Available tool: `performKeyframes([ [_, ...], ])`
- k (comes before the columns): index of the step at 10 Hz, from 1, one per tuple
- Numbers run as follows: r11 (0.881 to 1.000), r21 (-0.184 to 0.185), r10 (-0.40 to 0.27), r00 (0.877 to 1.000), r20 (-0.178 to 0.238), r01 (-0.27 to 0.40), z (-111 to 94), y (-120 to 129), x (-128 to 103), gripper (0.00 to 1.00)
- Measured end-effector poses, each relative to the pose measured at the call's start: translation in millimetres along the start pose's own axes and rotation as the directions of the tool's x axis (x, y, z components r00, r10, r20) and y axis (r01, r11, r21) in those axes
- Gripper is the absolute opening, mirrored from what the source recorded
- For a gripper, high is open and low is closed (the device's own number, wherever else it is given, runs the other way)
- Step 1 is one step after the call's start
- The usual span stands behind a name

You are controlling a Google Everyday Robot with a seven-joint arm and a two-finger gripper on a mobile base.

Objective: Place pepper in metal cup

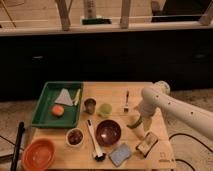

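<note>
Pepper (134, 124): at tip of gripper (139, 121), right-centre of table (115, 90), long axis slanted. Grip: cannot tell. Metal cup (90, 105): well apart to left; light green cup (105, 110) roughly between.

The white arm (170, 102) runs off the right edge, so its base is out of sight. The gripper (136, 123) hangs low over the table (112, 90), just right of the dark red bowl (108, 132), and much of the pepper (132, 125) shows as a slanted green shape at its tip. The inside of the metal cup (90, 105) is too dark to tell what it holds. The brown thing (146, 145) near the table's front right corner is too blurred to name, as are the white wedge (64, 98) and orange lump (57, 110) in the green tray (42, 117). The bottom edge cuts off the orange bowl (39, 155) and the black pole (19, 145).
</note>
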Motion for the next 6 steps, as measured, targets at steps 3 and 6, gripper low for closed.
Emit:
performKeyframes([
  [3, 1.000, -0.006, -0.008, 1.000, 0.020, 0.008, 17.9, 0.8, 3.3, 0.64],
  [6, 1.000, -0.015, -0.009, 0.999, 0.039, 0.009, 32.2, 1.5, 6.7, 0.36],
])
